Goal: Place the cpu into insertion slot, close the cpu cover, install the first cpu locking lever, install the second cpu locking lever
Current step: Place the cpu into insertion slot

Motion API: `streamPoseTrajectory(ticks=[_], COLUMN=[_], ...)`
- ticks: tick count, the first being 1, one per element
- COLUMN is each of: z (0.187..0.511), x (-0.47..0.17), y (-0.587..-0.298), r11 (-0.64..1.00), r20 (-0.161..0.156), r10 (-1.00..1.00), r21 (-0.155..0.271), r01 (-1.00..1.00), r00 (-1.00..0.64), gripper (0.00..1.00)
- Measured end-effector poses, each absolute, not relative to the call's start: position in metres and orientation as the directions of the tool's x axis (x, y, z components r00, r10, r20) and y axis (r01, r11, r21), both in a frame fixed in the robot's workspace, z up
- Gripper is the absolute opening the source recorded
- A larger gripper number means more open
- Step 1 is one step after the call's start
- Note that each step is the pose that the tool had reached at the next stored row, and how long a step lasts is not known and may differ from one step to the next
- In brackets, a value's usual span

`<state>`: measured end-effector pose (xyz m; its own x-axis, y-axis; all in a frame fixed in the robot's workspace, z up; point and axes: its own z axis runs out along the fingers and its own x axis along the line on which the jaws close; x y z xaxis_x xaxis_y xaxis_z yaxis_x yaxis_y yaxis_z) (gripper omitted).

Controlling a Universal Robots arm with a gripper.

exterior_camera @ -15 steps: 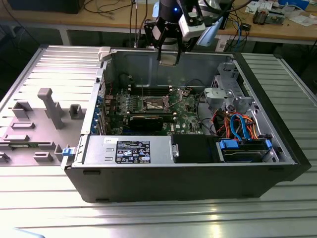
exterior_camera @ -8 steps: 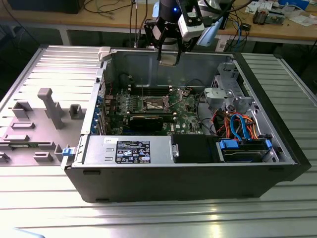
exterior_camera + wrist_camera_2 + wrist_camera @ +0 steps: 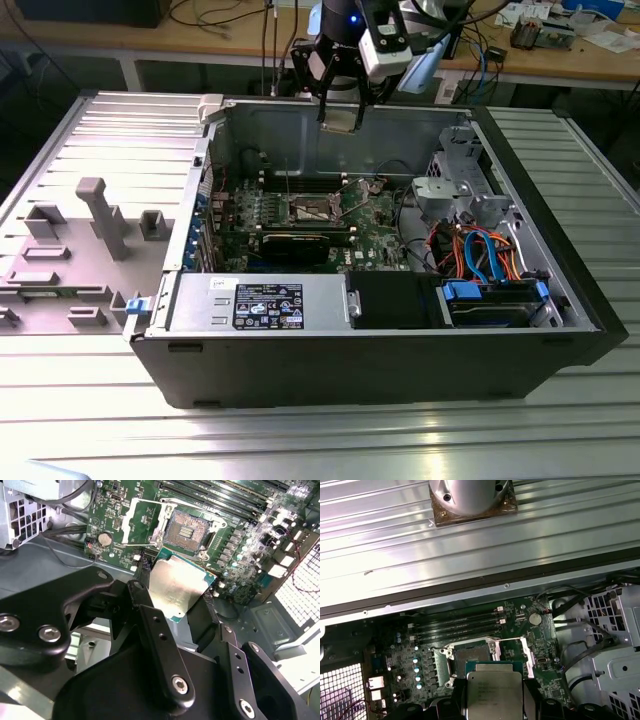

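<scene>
**Pincer holds chip over bare socket**

The black two-fingered pincer point(image 3: 177, 600) clamps the flat, square cpu with a silvery-grey metal top point(image 3: 175, 587) by opposite edges, well above the green motherboard point(image 3: 375, 215). On the board, the small square dark insertion slot point(image 3: 186, 530) lies uncovered. Its thin silver cpu cover point(image 3: 142, 522) stands open beside it. The black open computer case point(image 3: 400, 370) sits on a ribbed metal counter point(image 3: 300, 440).

In the exterior view we look down at a slant, from well off, onto the whole open computer case point(image 3: 300, 350). In both wrist views we look from close above onto the motherboard point(image 3: 120, 510) point(image 3: 420, 650); both share the socket point(image 3: 186, 530) point(image 3: 470, 656) and, nearer, the chip point(image 3: 175, 585) point(image 3: 492, 695).
</scene>
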<state>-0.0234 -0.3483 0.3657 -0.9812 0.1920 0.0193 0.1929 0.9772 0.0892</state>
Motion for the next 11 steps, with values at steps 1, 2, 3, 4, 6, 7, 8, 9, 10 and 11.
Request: streamPoseTrajectory(ticks=[1,2,3,4,6,7,8,9,10,11], z=[0.3657,0.3657,0.3656,0.3656,0.3655,0.3655,0.3654,0.3654,0.3654,0.3654], x=[-0.0234,-0.0234,-0.0234,-0.0234,-0.0234,-0.0234,-0.0234,-0.0234,-0.0234,-0.0234], y=[-0.3483,-0.3483,-0.3483,-0.3483,-0.3483,-0.3483,-0.3483,-0.3483,-0.3483,-0.3483], r11=[0.976,0.975,0.973,0.972,0.965,0.963,0.962,0.962,0.962,0.962], r20=[0.019,0.019,0.019,0.019,0.019,0.019,0.019,0.019,0.019,0.019], r10=[0.197,0.204,0.212,0.218,0.246,0.252,0.256,0.258,0.258,0.258], r21=[0.089,0.089,0.089,0.089,0.089,0.089,0.089,0.089,0.089,0.089], r01=[0.198,0.205,0.213,0.219,0.246,0.253,0.257,0.258,0.259,0.259], r00=[-0.980,-0.979,-0.977,-0.976,-0.969,-0.968,-0.966,-0.966,-0.966,-0.966], gripper=[0.54,0.54,0.54,0.54,0.54,0.54,0.54,0.54,0.54,0.54])
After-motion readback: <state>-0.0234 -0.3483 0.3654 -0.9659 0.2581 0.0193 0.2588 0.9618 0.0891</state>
